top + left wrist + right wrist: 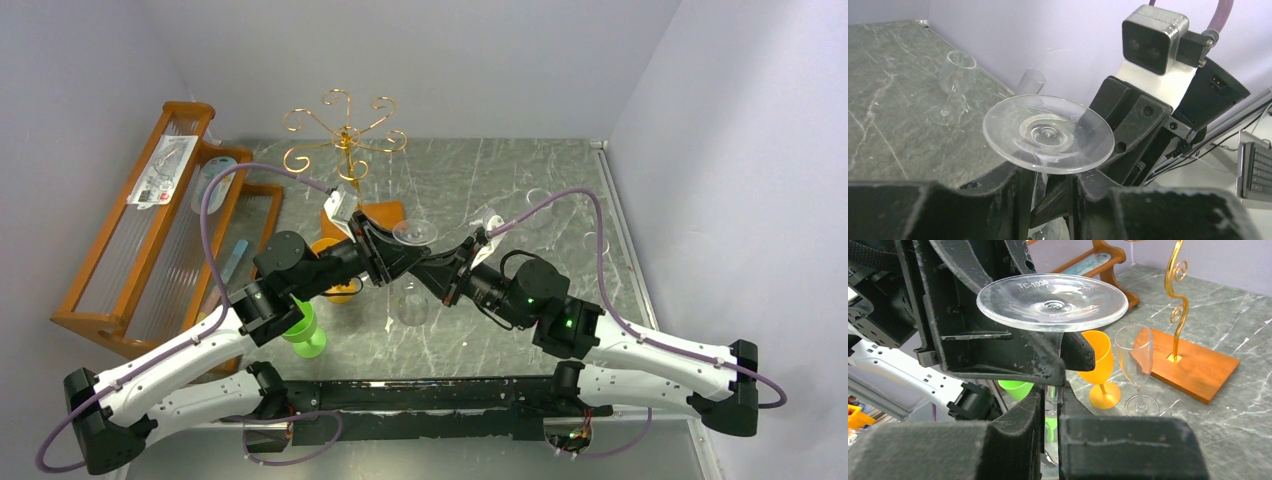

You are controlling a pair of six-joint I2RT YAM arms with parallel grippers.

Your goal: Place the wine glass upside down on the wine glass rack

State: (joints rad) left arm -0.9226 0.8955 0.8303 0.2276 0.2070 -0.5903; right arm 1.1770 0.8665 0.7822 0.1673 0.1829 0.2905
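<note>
Wine glass [1052, 301] upside down over the middle of the table [560, 200], foot up top like a clear saucer, bowl hanging below, and both arms meeting on it from either side. Right gripper [1050, 405] comes in from the right edge, and its jaws are pinched tight on the stem below the left gripper's fingers, with only the thin stem showing between the pads. Left gripper [1048, 195] reaches in from the left a little higher. Its jaws bracket the stem as well, but they stand a little apart, with a gap on either side, so there is no clamp from that side. The foot sits above both sets of fingers, slightly tilted in the left wrist view. The bowl's rim is clear of the table. The rack [345, 135] stands at the far edge, left of centre, gold scroll arms up on the pole, wooden base beneath, well apart from the wine glass and with nothing hung on it. Between the rack and the grippers stand an orange goblet [1096, 355] and a clear flute [1138, 352], both upright, side by side. A green goblet [305, 330] sits nearer the left arm, a spare glass [955, 75] stands upright toward the far right corner, and a wooden shelf [150, 240] runs along the left edge.
</note>
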